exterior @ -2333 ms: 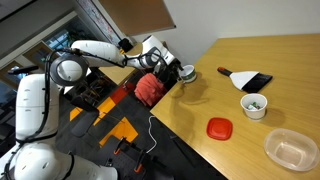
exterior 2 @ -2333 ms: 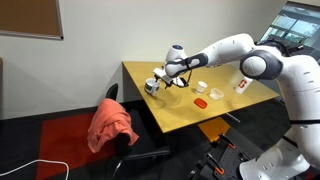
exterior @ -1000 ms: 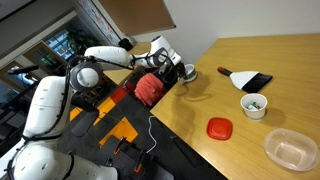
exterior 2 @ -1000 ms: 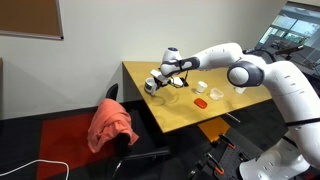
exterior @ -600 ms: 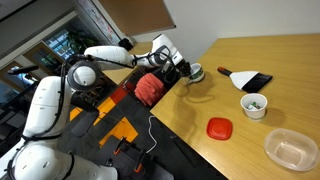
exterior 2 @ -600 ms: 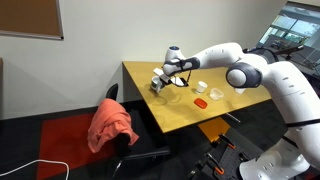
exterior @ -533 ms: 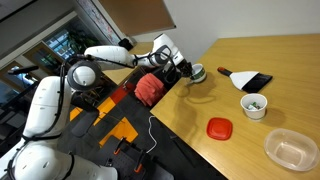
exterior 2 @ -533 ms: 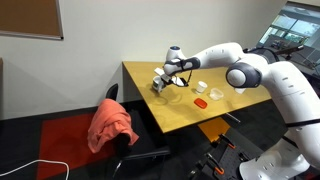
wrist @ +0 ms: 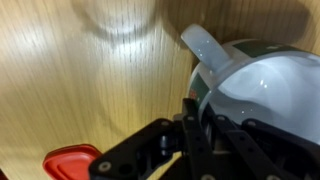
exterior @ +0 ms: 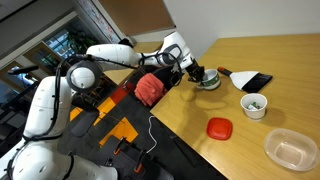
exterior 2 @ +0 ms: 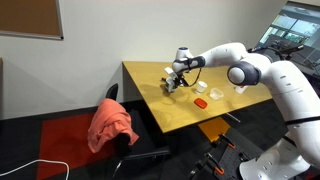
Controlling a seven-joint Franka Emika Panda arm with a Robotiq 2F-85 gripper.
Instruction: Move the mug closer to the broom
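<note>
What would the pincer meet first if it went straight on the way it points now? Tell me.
The mug: the pincer points down and grips its rim. Past the mug's wall comes the wooden table beneath it, as far as the wrist view shows; the tilt is hard to judge.

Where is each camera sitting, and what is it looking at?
Exterior view: high beside the table, facing mug and broom; whole arm shows.
Exterior view: across the room, facing the table's corner; arm and claw show.
Wrist view: on the wrist, looking down; claw fingers touch the mug.
All three share the mug.
</note>
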